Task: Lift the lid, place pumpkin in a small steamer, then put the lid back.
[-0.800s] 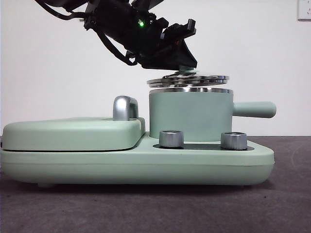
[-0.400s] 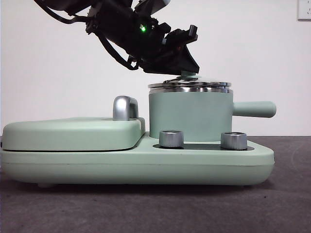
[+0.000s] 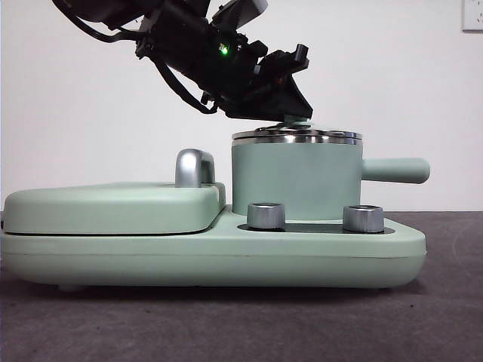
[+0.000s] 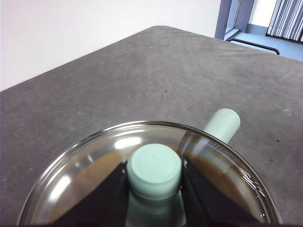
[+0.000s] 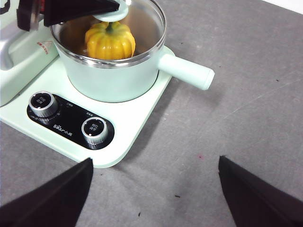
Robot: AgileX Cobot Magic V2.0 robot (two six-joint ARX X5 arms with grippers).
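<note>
On the left, the griddle cover (image 3: 113, 205) is lying shut. The left claw (image 3: 290, 113) is reaching down from the upper left and gripping the knob (image 4: 154, 170) of the lid (image 3: 296, 136), which is sitting on the steamer (image 3: 294, 181). The pumpkin (image 5: 110, 41) is sitting inside the steamer under the glass. Two dials (image 3: 266, 216) are standing in front. The right claw (image 5: 154, 189) is hanging open over the bench (image 5: 246, 94), well apart from the steamer.

Lab/test rm: bare white wall (image 3: 423, 90), grey felt tabletop (image 4: 142, 71), curtained window (image 4: 284, 19).
</note>
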